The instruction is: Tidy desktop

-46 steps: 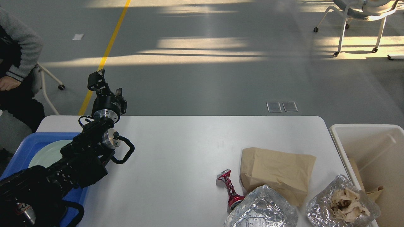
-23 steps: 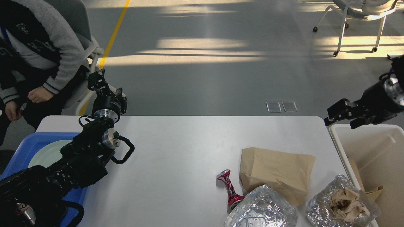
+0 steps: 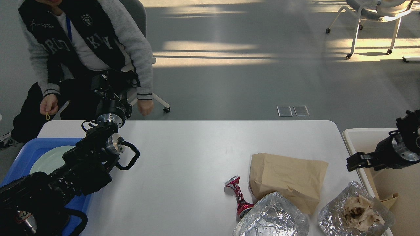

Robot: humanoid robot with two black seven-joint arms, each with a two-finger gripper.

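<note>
The white desktop (image 3: 183,154) fills the middle of the head view. On its front right lie a brown paper bag (image 3: 288,177), a crushed red can (image 3: 239,196), an empty foil tray (image 3: 272,219) and a foil tray holding crumpled paper (image 3: 357,209). My left gripper (image 3: 110,90) is raised over the table's far left edge; it is dark against a person's clothes. My right gripper (image 3: 357,161) hangs over the left rim of the white bin (image 3: 352,139), to the right of the bag and above the foil tray of paper. Nothing shows in either gripper.
A blue tray (image 3: 23,157) with a pale green plate (image 3: 49,160) sits at the left edge, under my left arm. A person (image 3: 88,42) on a chair leans in behind the table's far left corner, a hand (image 3: 145,106) near my left gripper. An office chair (image 3: 370,13) stands far right.
My right arm has come into view and moved down and slightly right, to the bin's left rim. The person has rolled right, behind my left gripper. My left arm has not moved.
</note>
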